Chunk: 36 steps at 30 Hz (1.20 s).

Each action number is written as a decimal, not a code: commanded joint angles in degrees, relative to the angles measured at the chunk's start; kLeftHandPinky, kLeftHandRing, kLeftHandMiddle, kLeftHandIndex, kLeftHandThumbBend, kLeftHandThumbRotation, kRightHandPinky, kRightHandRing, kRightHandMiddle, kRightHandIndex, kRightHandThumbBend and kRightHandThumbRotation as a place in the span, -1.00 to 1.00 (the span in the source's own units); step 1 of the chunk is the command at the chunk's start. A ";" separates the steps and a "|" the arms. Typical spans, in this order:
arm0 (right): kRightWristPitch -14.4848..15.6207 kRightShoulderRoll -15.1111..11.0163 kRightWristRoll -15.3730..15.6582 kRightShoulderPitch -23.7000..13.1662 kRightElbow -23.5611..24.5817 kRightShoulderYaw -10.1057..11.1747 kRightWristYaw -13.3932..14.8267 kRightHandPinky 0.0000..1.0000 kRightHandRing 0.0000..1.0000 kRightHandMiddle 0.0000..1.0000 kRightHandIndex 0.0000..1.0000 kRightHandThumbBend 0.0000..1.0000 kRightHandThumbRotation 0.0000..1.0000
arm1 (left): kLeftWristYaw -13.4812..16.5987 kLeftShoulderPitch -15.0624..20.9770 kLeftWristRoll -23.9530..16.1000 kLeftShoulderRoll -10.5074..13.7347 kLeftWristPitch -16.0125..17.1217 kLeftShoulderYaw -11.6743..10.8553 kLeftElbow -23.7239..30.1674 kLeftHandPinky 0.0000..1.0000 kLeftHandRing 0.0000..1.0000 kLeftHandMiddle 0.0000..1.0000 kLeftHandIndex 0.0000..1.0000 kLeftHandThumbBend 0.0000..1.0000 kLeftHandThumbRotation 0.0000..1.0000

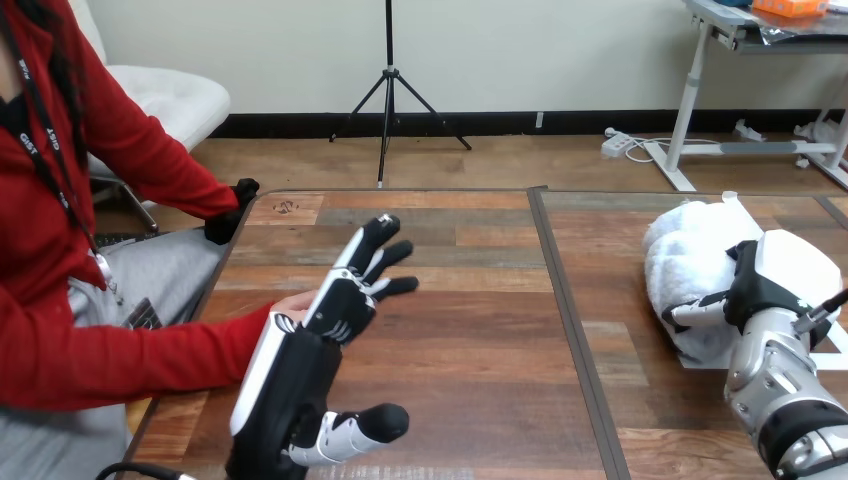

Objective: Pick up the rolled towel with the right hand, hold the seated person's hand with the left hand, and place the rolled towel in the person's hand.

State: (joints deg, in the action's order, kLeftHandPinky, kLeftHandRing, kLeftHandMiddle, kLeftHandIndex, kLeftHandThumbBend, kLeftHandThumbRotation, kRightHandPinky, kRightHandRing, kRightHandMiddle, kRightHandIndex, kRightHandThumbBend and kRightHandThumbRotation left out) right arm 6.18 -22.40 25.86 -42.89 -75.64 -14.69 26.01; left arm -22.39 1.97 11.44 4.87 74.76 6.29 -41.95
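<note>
Wooden table (pixel 470 350), dark seam (pixel 572 330) down its middle, white tape outline at right

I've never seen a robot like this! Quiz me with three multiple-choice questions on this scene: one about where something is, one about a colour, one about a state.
1. Where is the rolled towel? A in a basket; B on the table, against the right hand; C on a shelf.
2. Its colour? A red; B blue; C white.
3. The left hand is: A open; B a fist; C holding the towel.
Answers: B, it lies at the table's right side; C, it is plainly white; A, its fingers are straight.
</note>
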 commanded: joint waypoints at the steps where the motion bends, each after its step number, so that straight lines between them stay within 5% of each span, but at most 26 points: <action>1: -1.90 -0.42 -0.46 1.14 -0.46 1.02 1.55 -0.33 -0.12 0.04 0.11 0.38 -1.00 | 0.88 1.16 -0.77 0.50 0.12 -1.10 3.82 0.65 0.83 0.91 0.89 1.00 0.50; 15: -8.20 -0.68 -0.02 3.22 -0.20 1.06 4.49 -0.45 -0.28 -0.13 0.01 0.46 -1.00 | -0.09 1.08 -0.18 1.52 -0.92 -0.38 3.88 0.63 0.80 0.88 0.87 1.00 0.45; 23: -11.97 -0.48 -0.21 4.46 0.11 1.35 5.82 -0.70 -0.59 -0.44 -0.28 0.41 -1.00 | -0.17 0.73 -0.52 1.70 -1.13 -0.56 4.47 0.60 0.80 0.88 0.86 1.00 0.46; 36: -20.15 -0.06 -1.14 6.76 1.34 2.59 7.52 -0.85 -0.78 -0.67 -0.63 0.37 -1.00 | -0.46 0.84 -0.32 1.93 -1.00 -0.53 4.53 0.58 0.79 0.88 0.87 1.00 0.46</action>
State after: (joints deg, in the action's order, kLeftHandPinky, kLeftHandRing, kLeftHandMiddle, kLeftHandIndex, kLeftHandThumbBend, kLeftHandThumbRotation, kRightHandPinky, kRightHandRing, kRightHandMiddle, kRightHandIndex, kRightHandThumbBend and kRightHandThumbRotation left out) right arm -10.84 -22.99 25.11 -36.37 -75.63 -12.44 32.99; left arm -22.69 0.59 10.86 6.25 73.49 5.84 -39.78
